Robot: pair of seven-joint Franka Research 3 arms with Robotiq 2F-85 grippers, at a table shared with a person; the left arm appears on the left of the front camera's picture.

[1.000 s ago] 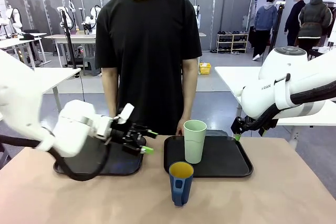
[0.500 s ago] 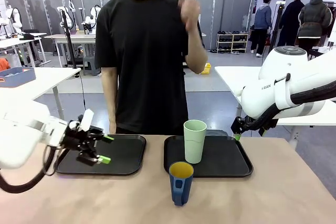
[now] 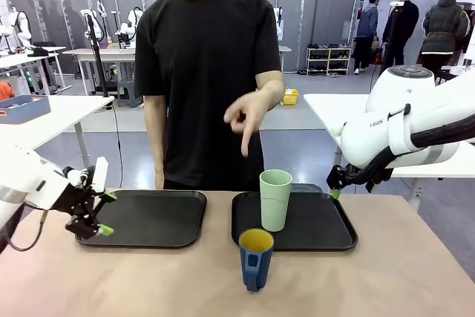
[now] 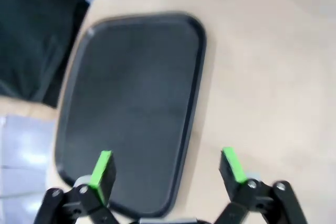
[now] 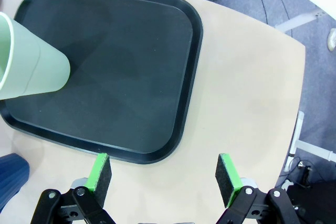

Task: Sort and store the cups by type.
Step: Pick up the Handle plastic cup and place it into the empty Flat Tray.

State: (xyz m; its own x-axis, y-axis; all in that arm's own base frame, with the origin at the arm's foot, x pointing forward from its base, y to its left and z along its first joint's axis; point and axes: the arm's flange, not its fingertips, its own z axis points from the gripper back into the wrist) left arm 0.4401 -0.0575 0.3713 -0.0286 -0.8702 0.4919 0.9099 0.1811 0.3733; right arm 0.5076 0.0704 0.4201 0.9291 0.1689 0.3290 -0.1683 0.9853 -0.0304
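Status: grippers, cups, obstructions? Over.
Left gripper open, right gripper open, empty. Green tumbler on right tray, blue mug on table. Person's hand points down above tumbler.

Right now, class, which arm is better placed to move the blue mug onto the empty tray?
Probably left: the left claw is open at the edge of the empty tray, nothing between it and the blue mug. The right claw, also open, sits behind the other tray, past the green tumbler.

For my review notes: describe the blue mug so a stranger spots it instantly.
On the table, find the right-hand black tray. Off its near edge stands the dark-blue mug: shorter than the pale-green tumbler on the tray, yellow inside.
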